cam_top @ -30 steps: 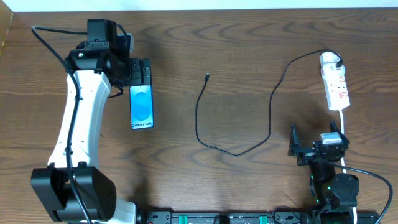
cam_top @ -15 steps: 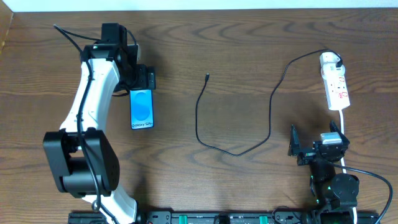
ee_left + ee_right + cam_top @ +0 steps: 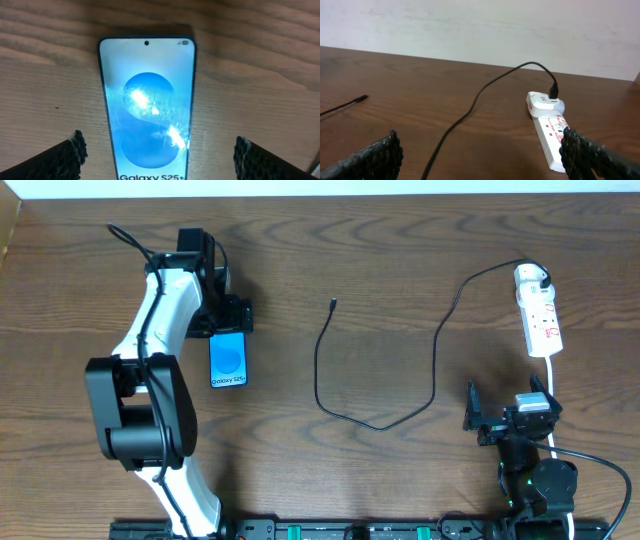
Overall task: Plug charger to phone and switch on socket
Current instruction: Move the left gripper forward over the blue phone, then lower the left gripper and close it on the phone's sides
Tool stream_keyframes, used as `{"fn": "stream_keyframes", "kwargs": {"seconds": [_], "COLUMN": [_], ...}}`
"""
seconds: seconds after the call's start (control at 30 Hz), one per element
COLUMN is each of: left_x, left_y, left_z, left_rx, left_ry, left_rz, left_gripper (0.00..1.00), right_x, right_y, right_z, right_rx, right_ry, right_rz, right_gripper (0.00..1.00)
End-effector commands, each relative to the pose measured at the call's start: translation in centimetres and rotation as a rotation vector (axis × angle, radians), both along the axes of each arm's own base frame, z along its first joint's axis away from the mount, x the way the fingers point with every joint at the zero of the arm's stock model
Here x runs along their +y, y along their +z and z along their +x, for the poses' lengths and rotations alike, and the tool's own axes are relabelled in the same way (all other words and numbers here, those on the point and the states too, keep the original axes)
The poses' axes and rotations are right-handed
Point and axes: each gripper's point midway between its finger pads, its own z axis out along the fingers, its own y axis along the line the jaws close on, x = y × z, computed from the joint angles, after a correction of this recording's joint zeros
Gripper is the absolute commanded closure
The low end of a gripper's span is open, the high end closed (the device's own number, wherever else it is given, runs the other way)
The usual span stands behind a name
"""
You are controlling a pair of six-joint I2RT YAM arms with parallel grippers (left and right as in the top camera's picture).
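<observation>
On the bench, left side, the left jaws hang wide open over the phone, the right jaws stand open near the socket, and a skewed closure could skid the phone farther from the charger tip.

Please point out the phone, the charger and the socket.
phone (image 3: 229, 362): overhead view, middle of the blue screen.
charger (image 3: 317, 370): overhead view, left stretch of the cable.
socket (image 3: 541, 317): overhead view, middle of the white body.
</observation>
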Motion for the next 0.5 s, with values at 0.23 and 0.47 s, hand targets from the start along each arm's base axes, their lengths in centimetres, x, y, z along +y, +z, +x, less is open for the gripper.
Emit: {"fn": "stream_keyframes", "kwargs": {"seconds": [0.23, 0.47], "left_x": [0.5, 0.5], "left_y": [-3.6, -4.7], "left_z": [-1.7, -2.6], "left_rx": [0.113, 0.15], "left_ry": [0.083, 0.082], "left_rz": [0.032, 0.033], "left_gripper": [0.05, 0.05], "right_x": [-0.1, -0.1], "right_y": [-0.2, -0.2], "right_z": [0.0, 0.0], "right_rx": [0.006, 0.006], "right_ry": [-0.001, -0.001], "right_rz": [0.01, 0.01], "right_gripper": [0.01, 0.01]}}
